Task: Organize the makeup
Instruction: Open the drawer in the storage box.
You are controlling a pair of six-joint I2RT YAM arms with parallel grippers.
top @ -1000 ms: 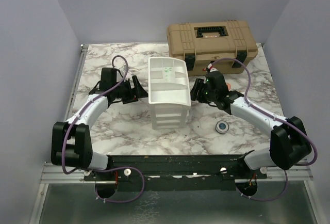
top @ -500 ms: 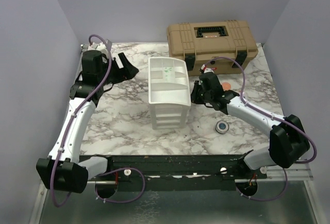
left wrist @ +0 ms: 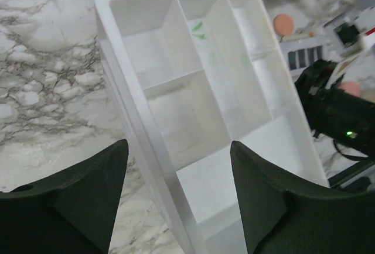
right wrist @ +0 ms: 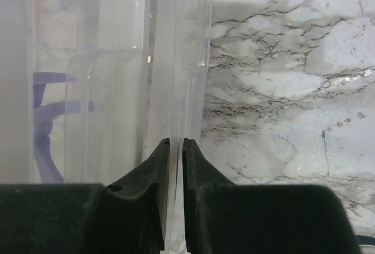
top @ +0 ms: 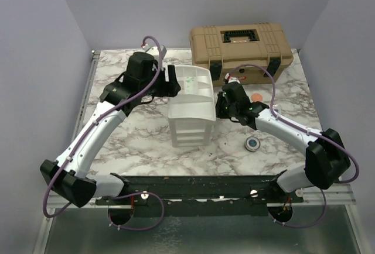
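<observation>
The white drawer unit [top: 190,99] stands mid-table with its divided top tray [left wrist: 199,90] holding no makeup. My left gripper [top: 174,84] hangs open over the tray's left rim [left wrist: 179,148], one finger outside the wall and one over a compartment. At the unit's right side my right gripper [top: 220,105] is shut on a thin translucent wall of the unit [right wrist: 176,143]. A round blue-centred compact [top: 252,143] lies on the table near my right arm. A pink disc [top: 256,97] [left wrist: 283,22] and a clear palette with dark pans [left wrist: 304,55] lie beyond the unit's right side.
A closed tan toolbox [top: 240,46] stands at the back right, close behind the drawer unit. The marble table [top: 129,137] runs to purple walls on the left, right and back. My right arm [top: 281,125] lies across the table's right half.
My left arm has swung from the table's far left over to the drawer unit's top left rim. The right gripper has closed onto the unit's right wall and stays there.
</observation>
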